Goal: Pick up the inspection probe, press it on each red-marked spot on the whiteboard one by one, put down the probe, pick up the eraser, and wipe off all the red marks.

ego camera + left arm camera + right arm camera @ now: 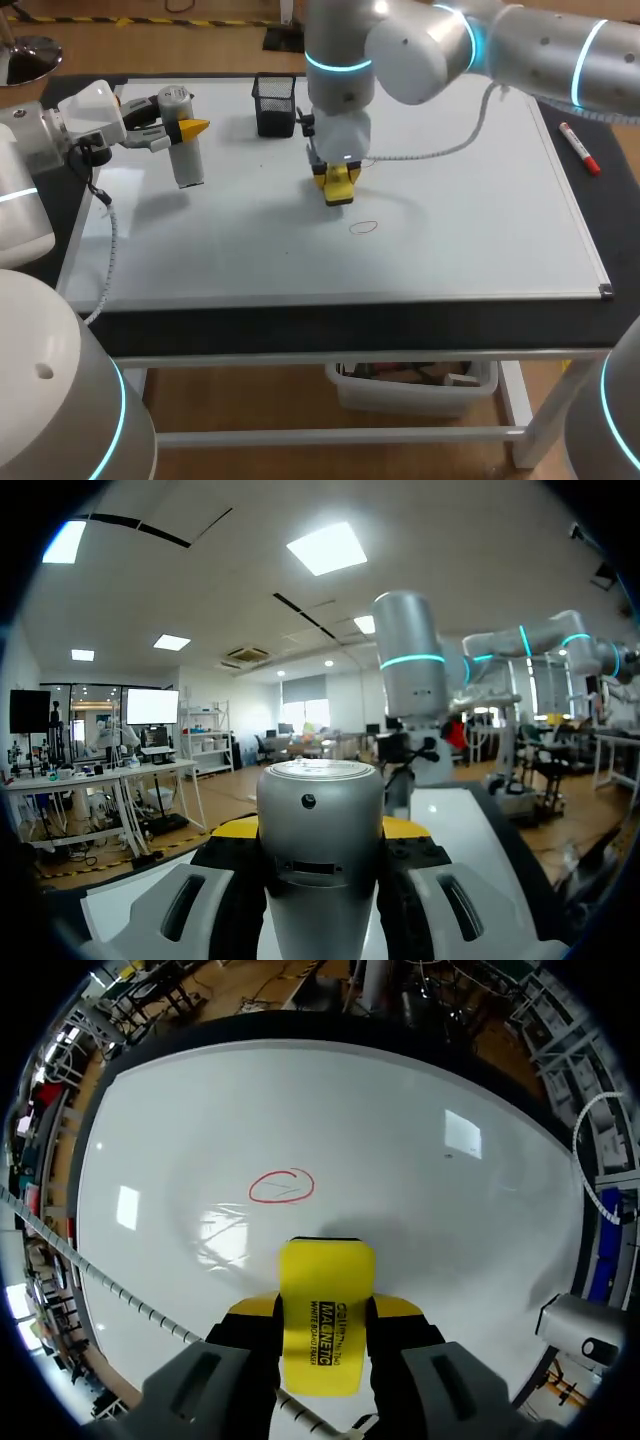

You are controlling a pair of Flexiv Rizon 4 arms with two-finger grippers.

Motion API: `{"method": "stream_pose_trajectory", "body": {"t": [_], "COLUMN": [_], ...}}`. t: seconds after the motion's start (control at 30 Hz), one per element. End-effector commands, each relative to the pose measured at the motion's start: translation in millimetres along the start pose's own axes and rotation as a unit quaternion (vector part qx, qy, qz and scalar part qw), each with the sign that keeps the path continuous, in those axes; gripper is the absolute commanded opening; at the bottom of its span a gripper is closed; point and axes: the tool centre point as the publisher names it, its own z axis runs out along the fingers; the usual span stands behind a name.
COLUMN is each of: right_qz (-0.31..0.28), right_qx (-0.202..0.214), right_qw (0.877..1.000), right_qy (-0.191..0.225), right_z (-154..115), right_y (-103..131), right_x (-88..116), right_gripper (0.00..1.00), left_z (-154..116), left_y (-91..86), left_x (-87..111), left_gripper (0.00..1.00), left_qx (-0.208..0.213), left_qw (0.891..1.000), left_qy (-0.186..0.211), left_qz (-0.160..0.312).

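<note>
Bright ceiling lights (328, 548) leave glare patches on the whiteboard (420, 1190), shadows soft

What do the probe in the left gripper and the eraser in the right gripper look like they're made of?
The inspection probe looks like satin-finished metal: silver-grey with a soft, even sheen and a crisp seam below its cap, though painted plastic is possible. The eraser looks like moulded plastic: a bright yellow, smooth, rounded body with printed lettering and little glare.
</note>
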Motion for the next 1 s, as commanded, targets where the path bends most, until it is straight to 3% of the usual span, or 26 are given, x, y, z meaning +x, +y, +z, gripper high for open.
{"method": "stream_pose_trajectory", "body": {"t": [0.03,0.37,1.0], "right_qz": [-0.006,-0.025,0.005], "right_qx": [-0.01,-0.03,-0.038], "right_qw": [1.0,0.999,0.999], "right_qy": [0.008,0.008,0.015], "right_z": [7.1,16.4,30.1], "right_y": [-8.3,-11.5,-11.4], "right_x": [-18.6,-29.6,1.3], "right_gripper": [0.0,0.0,0.0], "left_z": [0.6,0.6,0.6], "left_y": [0.3,0.3,0.3], "left_x": [0.3,0.3,0.3], "left_gripper": [0.0,0.0,0.0], "left_qx": [0.002,0.002,0.002], "left_qw": [1.0,1.0,1.0], "left_qy": [-0.001,-0.001,-0.001], "left_qz": [0.001,0.001,0.001]}}
